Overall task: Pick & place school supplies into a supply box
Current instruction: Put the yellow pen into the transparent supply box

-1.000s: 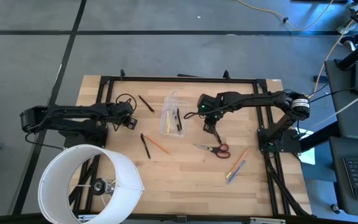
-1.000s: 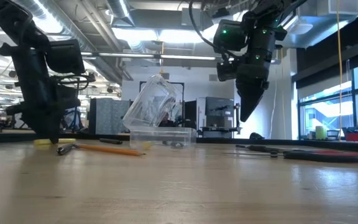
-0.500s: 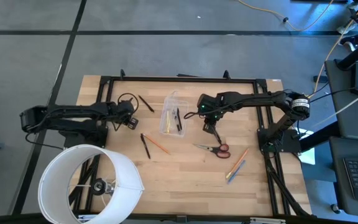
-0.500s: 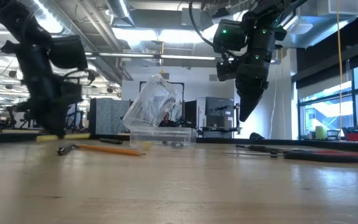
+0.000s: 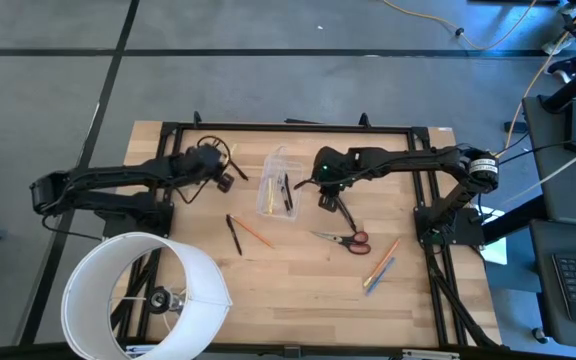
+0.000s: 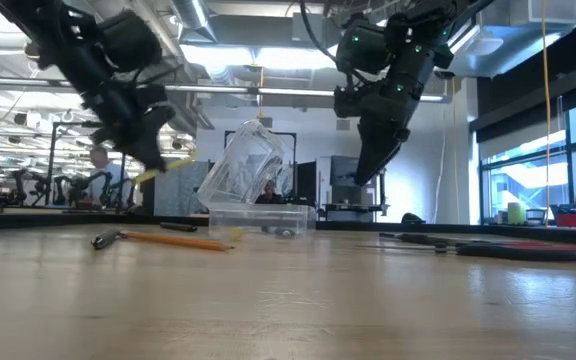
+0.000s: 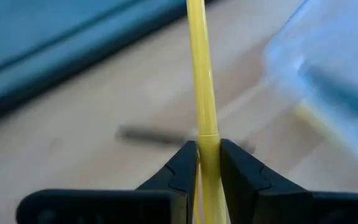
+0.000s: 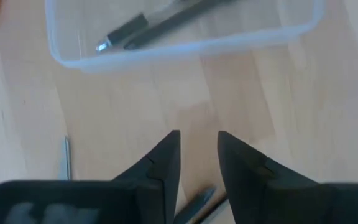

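A: The pencil (image 7: 202, 81) pinched between the left gripper's (image 7: 207, 163) black fingers?
B: Plain yellow. The supply box (image 5: 274, 185) is clear, with black pens (image 8: 166, 22) inside.
A: At five o'clock of the box?
B: Scissors (image 5: 343, 238), red handles. An orange pencil (image 5: 255, 232) lies on pale, grained wood, the table (image 5: 298, 300).

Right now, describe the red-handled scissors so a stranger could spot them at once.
Start at the clear supply box near the middle of the wooden table, then look toward the right arm's side, just past the right end effector hanging over the wood. The scissors lie flat there, the only item with red loop handles; the pencils beyond them are plain thin sticks.
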Robot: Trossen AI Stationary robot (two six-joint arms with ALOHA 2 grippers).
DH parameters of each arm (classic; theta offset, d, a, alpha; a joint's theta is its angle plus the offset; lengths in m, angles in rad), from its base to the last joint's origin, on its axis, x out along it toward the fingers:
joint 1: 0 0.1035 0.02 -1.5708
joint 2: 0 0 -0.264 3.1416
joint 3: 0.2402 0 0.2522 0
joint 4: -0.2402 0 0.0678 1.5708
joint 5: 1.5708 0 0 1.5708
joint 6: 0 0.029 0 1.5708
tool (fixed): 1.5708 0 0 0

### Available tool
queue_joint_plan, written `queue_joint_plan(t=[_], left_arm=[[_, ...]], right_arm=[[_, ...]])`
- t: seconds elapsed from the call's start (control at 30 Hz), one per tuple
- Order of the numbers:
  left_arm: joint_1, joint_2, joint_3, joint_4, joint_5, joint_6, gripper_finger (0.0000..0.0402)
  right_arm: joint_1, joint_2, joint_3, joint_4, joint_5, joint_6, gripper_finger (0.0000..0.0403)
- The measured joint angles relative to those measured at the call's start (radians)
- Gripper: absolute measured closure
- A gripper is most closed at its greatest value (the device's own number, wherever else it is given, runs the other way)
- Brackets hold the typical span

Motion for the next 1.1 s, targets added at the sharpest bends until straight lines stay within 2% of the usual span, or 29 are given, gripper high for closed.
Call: queue_joint_plan(t=[0.13, 0.27, 0.5, 0.6, 0.7, 0.8, 0.87, 1.1], left_arm=[[0.0, -0.003, 0.001, 0.16, 0.061, 0.067, 0.0355], [0.0, -0.003, 0.001, 0.291, 0.147, 0.107, 0.0353], [0.0, -0.003, 0.001, 0.538, 0.329, 0.191, 0.0352], [-0.005, -0.003, 0.001, 0.637, 0.442, 0.22, 0.0351], [-0.028, -0.003, 0.002, 0.682, 0.535, 0.244, 0.0351], [-0.057, -0.003, 0.002, 0.699, 0.558, 0.249, 0.0351], [-0.075, -0.002, 0.002, 0.71, 0.555, 0.257, 0.035], [-0.139, 0.032, 0.002, 0.753, 0.554, 0.293, 0.0348]], right_arm=[[0.0, -0.011, 0.036, -0.048, 0.0, 0.045, 0.0292], [0.008, -0.066, 0.062, -0.012, 0.011, 0.018, 0.0292], [0.008, -0.181, 0.068, 0.198, 0.022, -0.156, 0.0292], [0.007, -0.194, 0.068, 0.309, -0.028, -0.17, 0.0292], [0.007, -0.193, 0.068, 0.42, -0.128, -0.166, 0.0292], [0.007, -0.18, 0.068, 0.52, -0.295, -0.159, 0.0292], [0.008, -0.168, 0.068, 0.577, -0.353, -0.159, 0.0292], [0.007, -0.108, 0.068, 0.649, -0.358, -0.142, 0.0292]])
